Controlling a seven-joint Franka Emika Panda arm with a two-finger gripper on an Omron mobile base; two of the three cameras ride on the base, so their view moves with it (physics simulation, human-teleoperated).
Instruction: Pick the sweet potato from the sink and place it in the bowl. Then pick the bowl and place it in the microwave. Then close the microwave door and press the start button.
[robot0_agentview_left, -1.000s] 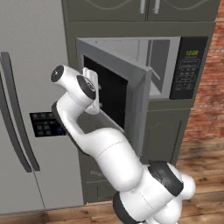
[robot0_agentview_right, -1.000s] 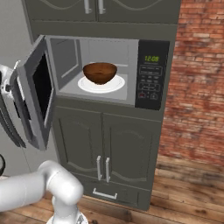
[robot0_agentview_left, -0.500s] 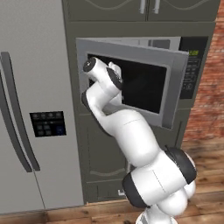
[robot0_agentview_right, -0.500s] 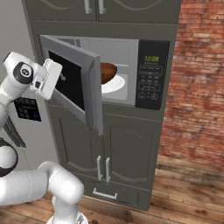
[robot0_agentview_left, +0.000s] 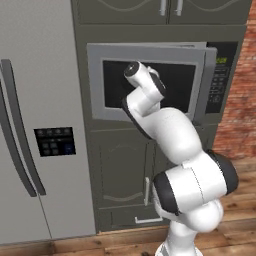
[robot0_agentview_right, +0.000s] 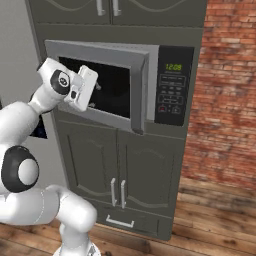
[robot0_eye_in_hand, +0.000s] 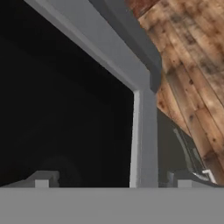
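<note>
Right base view: microwave door (robot0_agentview_right: 107, 85) nearly shut, ajar at handle side | my end effector (robot0_agentview_right: 95, 90) spread wide, empty, pressed flat on glass to push | microwave (robot0_agentview_right: 172, 85) keypad next, I judge.

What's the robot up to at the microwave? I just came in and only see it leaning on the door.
The robot arm is pushing the microwave door closed with its open gripper against the dark window. The door is nearly shut but still stands slightly ajar from the microwave. Nothing is held in the gripper. The keypad panel beside the door has not been touched yet, so pressing start would come after the door is fully closed.
</note>
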